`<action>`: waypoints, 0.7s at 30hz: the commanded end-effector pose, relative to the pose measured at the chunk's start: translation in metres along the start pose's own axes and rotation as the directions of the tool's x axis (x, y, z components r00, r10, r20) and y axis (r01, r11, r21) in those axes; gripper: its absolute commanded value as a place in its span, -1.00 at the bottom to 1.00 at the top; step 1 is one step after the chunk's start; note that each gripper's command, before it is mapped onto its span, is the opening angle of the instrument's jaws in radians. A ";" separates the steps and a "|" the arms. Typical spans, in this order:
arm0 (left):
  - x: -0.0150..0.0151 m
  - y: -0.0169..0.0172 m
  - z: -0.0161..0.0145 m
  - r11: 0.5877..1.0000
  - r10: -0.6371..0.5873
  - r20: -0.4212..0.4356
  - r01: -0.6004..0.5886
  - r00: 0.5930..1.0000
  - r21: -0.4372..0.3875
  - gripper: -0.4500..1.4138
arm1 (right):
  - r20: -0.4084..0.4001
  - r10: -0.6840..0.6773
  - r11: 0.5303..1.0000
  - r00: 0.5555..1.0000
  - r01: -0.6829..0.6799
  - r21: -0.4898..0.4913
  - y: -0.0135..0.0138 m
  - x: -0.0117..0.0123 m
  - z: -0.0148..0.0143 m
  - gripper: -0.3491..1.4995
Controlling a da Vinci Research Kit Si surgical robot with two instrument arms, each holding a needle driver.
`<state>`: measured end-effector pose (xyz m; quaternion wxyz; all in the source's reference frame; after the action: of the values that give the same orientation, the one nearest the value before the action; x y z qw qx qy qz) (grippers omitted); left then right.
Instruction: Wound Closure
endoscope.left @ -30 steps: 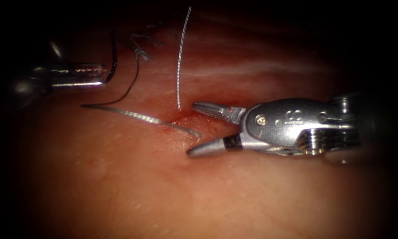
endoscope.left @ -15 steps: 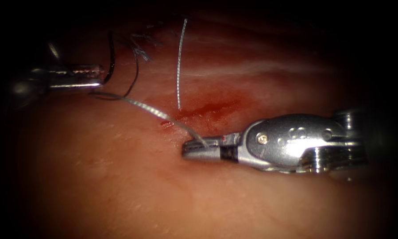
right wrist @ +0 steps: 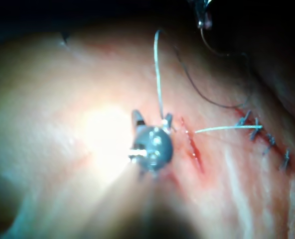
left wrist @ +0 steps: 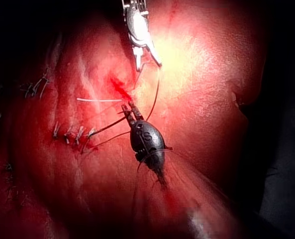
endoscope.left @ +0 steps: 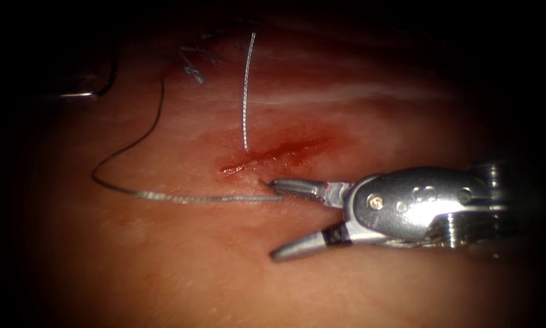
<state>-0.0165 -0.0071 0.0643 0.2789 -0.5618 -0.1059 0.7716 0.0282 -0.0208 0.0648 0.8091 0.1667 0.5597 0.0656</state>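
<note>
Beside the cut (endoscope.left: pixel 273 152), right tool (endoscope.left: pixel 279 218) fingers spread, thread (endoscope.left: pixel 181 197) at upper finger, left tool (left wrist: pixel 129 110) fingers unclear.

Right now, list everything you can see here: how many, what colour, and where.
tissue: one, pinkish red, under everything
cut: one, dark red, centre
red fluid: one streak, along the cut
stitches: several, dark, above the cut
pale strand: one, whitish, from the stitches down to the cut
thread: one, dark then silvery, looping left of the cut
needle: one, dark, far left, out of the tissue
left tool: one, dim silver, holds the needle; where along its curve is unclear
right tool: one, silver, below the cut, jaws open, holding nothing
</note>
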 end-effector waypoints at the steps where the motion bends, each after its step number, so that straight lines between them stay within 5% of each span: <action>1: -0.0017 -0.0002 0.0007 1.000 -0.008 -0.001 0.008 1.000 0.006 -1.00 | 0.023 -0.008 1.000 1.000 0.008 0.015 -0.0007 -0.0009 -0.0001 0.75; 15: -0.0123 -0.0042 0.0029 0.988 -0.144 -0.016 0.144 0.990 0.049 -0.96 | 0.023 -0.018 0.999 1.000 0.018 0.033 -0.0017 -0.0016 -0.0015 0.71; 16: -0.0123 -0.0042 0.0030 0.987 -0.150 -0.017 0.151 0.989 0.051 -0.82 | 0.023 -0.019 0.999 1.000 0.018 0.033 -0.0017 -0.0016 -0.0015 0.69; 17: -0.0121 -0.0041 0.0032 0.985 -0.165 -0.024 0.166 0.986 0.056 -0.39 | 0.023 -0.019 0.999 1.000 0.018 0.033 -0.0017 -0.0016 -0.0015 0.69; 21: -0.0113 -0.0044 0.0033 0.971 -0.226 -0.049 0.229 0.973 0.062 0.23 | 0.023 -0.019 0.999 1.000 0.018 0.033 -0.0018 -0.0016 -0.0014 0.69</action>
<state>-0.0153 -0.0086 0.0760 0.3877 -0.5524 -0.1371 0.7251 0.0255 -0.0222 0.0648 0.8140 0.1746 0.5520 0.0473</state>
